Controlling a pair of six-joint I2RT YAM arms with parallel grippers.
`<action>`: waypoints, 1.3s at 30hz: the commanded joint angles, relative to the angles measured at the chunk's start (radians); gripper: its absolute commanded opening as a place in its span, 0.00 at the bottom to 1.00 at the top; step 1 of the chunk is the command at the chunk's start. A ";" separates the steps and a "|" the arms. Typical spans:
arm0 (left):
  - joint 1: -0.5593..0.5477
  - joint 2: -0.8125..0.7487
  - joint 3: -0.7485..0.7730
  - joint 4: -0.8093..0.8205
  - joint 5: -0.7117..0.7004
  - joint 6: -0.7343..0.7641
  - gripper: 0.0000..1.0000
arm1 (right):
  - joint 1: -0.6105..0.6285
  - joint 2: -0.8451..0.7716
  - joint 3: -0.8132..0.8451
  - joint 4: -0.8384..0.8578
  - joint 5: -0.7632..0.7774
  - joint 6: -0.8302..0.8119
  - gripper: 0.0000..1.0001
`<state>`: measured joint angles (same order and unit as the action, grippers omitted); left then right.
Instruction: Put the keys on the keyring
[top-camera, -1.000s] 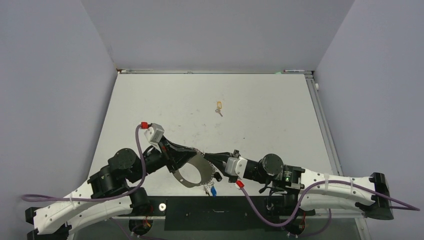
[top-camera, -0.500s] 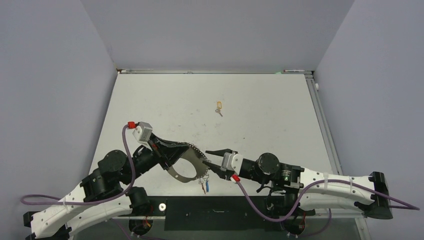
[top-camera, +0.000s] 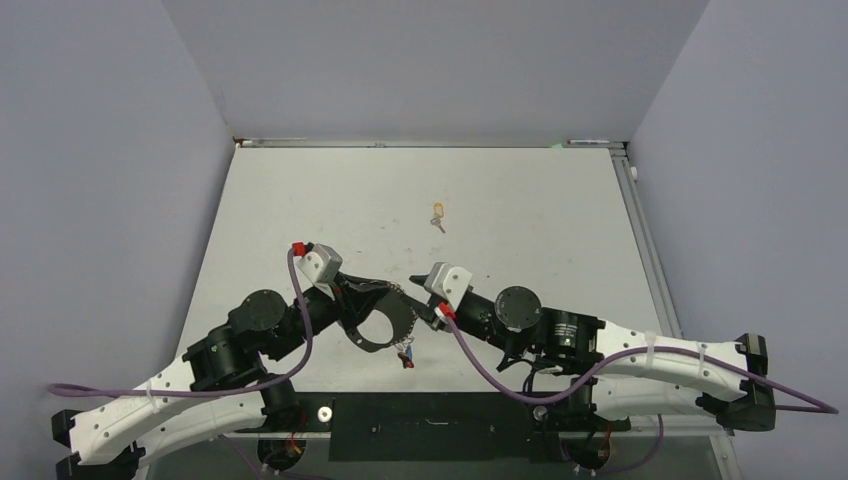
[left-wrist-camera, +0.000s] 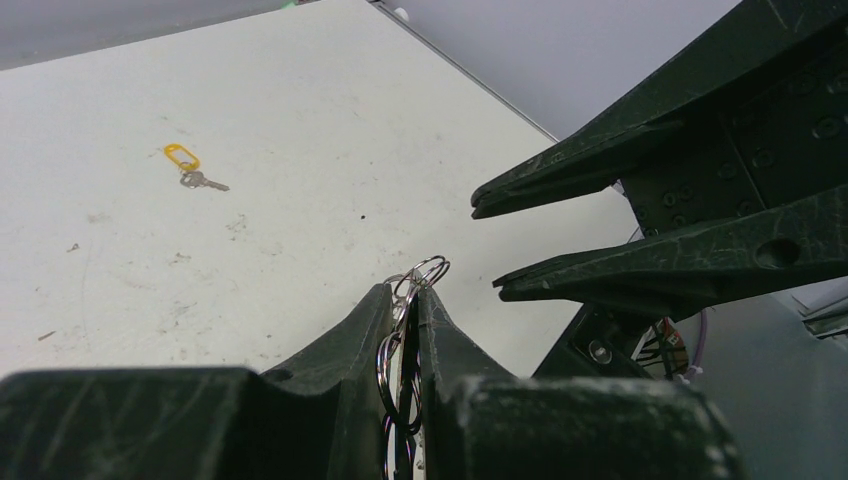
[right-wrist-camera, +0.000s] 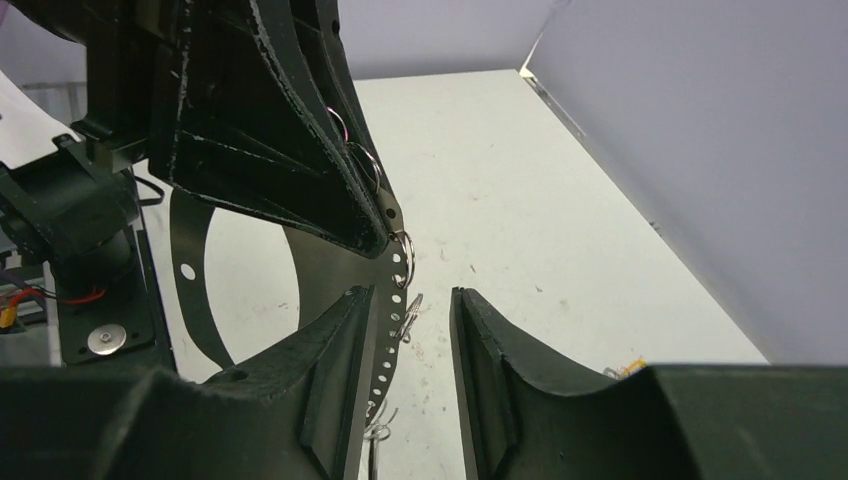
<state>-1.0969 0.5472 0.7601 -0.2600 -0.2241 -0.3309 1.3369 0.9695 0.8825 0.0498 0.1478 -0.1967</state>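
Keyring (right-wrist-camera: 190, 310): large flat plate with small rings along its edge, pinched in left jaws | right jaws: narrowly parted, holding nothing | yellow-tagged key (top-camera: 437, 215): on surface (top-camera: 550, 220), well apart

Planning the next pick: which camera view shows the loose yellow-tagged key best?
Left wrist view: the yellow-tagged key lies unobstructed, tag and blade both distinct. The top external view shows it whole but tiny. The right wrist view catches only a yellow sliver low on the right, the rest hidden.
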 joint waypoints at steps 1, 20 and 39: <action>0.002 -0.009 0.004 0.104 0.018 0.051 0.00 | 0.010 0.038 0.062 -0.038 0.062 0.025 0.33; 0.001 0.000 -0.001 0.073 0.030 0.073 0.00 | 0.010 0.143 0.142 -0.047 0.022 -0.055 0.27; 0.002 0.016 0.013 0.028 0.074 0.104 0.00 | 0.009 0.150 0.158 -0.112 -0.065 -0.170 0.19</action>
<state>-1.0969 0.5621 0.7448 -0.2749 -0.1822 -0.2390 1.3373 1.1126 0.9989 -0.0723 0.1188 -0.3374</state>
